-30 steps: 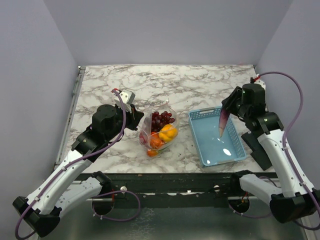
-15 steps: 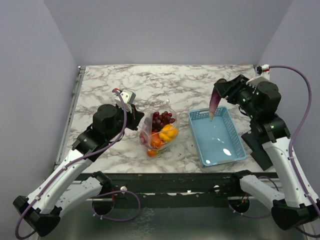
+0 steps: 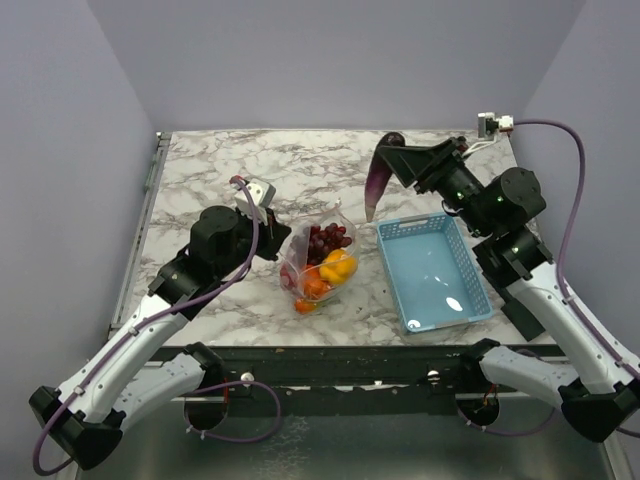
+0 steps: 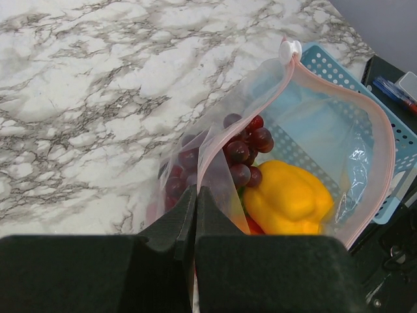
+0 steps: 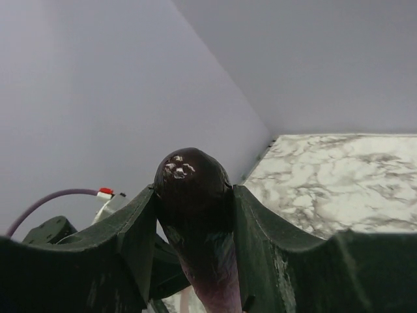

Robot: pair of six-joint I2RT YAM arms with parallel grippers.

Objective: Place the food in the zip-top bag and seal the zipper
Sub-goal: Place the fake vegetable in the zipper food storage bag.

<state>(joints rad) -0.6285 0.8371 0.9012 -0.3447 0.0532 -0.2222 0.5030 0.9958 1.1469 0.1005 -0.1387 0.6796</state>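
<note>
both clamped: left gripper [image 4: 195, 195] on the zip-top bag [image 4: 216, 171] rim, right gripper [image 5: 193, 192] on the eggplant [image 3: 376, 192], whose tip below it shows only from top.

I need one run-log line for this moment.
left fingers: shut on zip-top bag edge | right fingers: shut on eggplant, lifted, near bag | bag: open, holds grapes, yellow piece

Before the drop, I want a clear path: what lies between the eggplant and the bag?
Top view: only bare marble table between the eggplant, in the right gripper, and the zip-top bag.
</note>
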